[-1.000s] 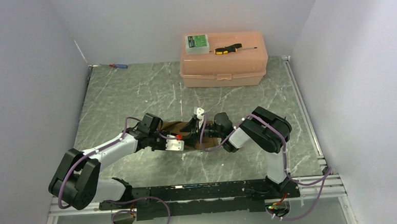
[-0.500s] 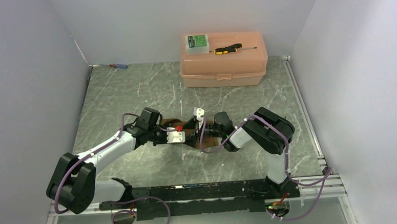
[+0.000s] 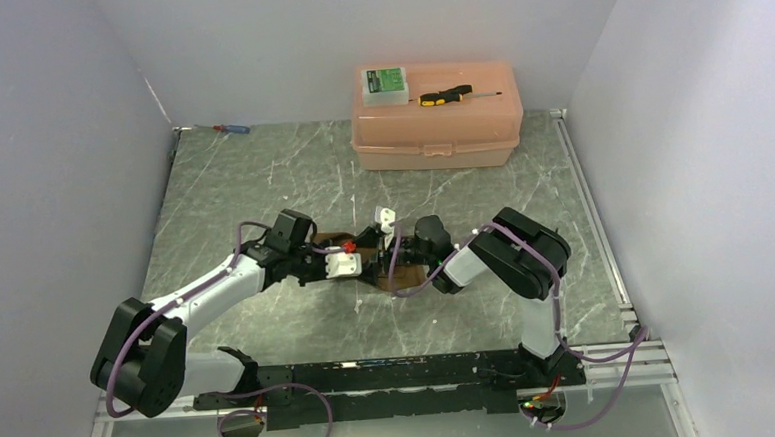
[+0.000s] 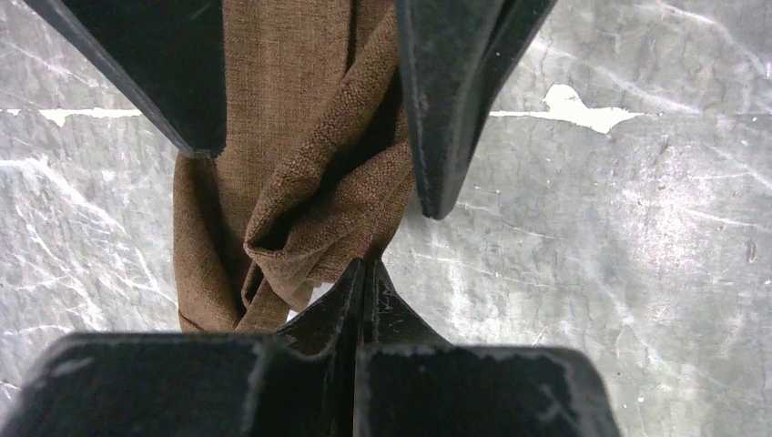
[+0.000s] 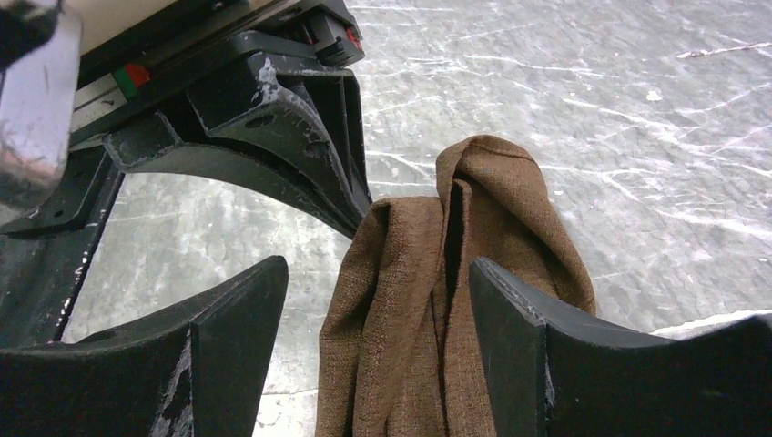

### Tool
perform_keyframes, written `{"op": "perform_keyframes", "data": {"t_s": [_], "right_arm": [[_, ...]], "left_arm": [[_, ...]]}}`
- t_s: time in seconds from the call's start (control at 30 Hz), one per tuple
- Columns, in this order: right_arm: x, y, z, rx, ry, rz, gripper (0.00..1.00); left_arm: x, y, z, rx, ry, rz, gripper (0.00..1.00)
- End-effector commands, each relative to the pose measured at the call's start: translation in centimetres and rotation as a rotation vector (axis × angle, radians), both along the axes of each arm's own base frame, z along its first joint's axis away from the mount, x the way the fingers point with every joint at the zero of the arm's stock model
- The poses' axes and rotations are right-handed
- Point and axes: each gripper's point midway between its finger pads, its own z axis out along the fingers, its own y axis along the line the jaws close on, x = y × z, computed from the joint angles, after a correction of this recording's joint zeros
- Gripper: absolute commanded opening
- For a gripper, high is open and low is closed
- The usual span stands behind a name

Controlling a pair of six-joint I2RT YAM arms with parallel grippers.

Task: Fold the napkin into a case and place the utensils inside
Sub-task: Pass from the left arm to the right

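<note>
Brown napkin (image 4: 300,182), bunched into a raised hump on a grey marbled table (image 3: 262,185).
The left gripper (image 4: 364,273) has its jaws pressed together, pinching a fold of the napkin at its very tips. Directly facing it, the right gripper (image 5: 373,273) stands spread, with one finger on either side of the cloth hump. Well beyond both grippers, at the table's far edge, sits a pink plastic box (image 3: 437,136) with a yellow-and-black screwdriver (image 3: 444,95) lying on its lid.

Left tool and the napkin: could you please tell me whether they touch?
Touching: the left wrist view shows the shut left tool pinching the napkin.
</note>
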Motion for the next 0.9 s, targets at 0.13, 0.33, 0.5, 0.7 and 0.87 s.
{"op": "perform_keyframes", "data": {"t_s": [0.13,0.33,0.5,0.7,0.87], "right_arm": [[0.7,-0.9,1.3,-0.015,-0.157,-0.08,0.77],[0.5,-0.9,0.6,-0.078,-0.245,-0.151,0.78],[0.5,0.1,0.5,-0.089,-0.297,-0.171,0.8],[-0.2,0.7,0.3,-0.089,-0.313,-0.149,0.81],[-0.5,1.2,-0.4,-0.126,-0.349,-0.16,1.0]], "left_arm": [[1.2,-1.0,2.7,-0.078,-0.018,0.073,0.03],[1.0,-1.1,2.9,-0.1,0.023,0.114,0.03],[0.9,-1.2,3.1,-0.11,0.042,0.137,0.03],[1.1,-1.3,3.3,-0.118,0.05,0.161,0.03],[1.5,-1.2,3.5,-0.127,0.041,0.19,0.03]]}}
